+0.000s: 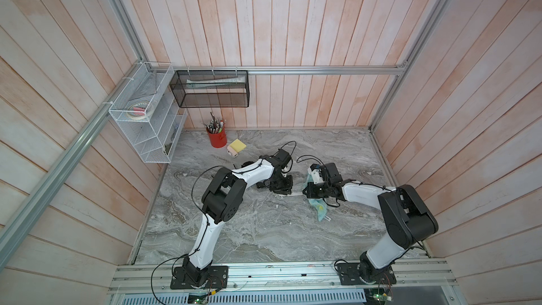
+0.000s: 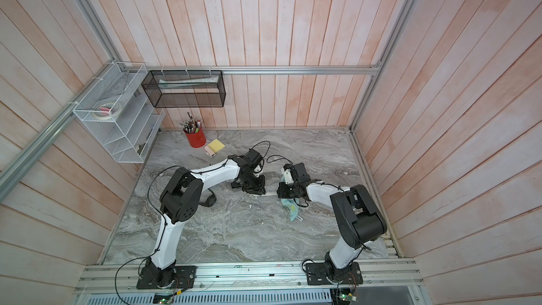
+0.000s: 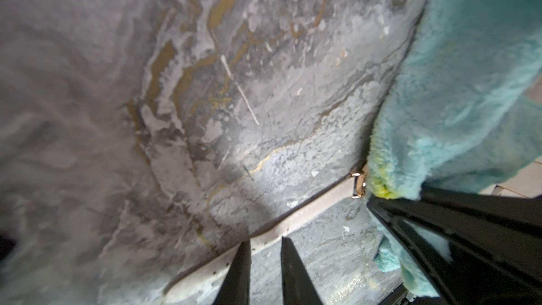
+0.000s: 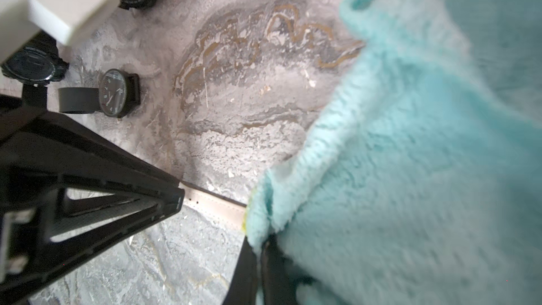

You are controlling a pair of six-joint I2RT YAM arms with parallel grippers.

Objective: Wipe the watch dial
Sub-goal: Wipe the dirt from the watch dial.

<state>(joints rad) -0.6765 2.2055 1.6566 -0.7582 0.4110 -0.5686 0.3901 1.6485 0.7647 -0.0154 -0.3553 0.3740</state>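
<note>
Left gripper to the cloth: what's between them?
A beige watch strap on the table, running from left gripper to teal cloth; right wrist view shows it.

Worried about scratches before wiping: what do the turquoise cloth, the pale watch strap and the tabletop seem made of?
The cloth looks like plush microfibre or fleece, going by its fuzzy nap. The strap seems to be matte beige leather or an imitation: flat, with punched holes. The tabletop looks like grey veined marble or a printed look-alike, dull and scuffed.
</note>
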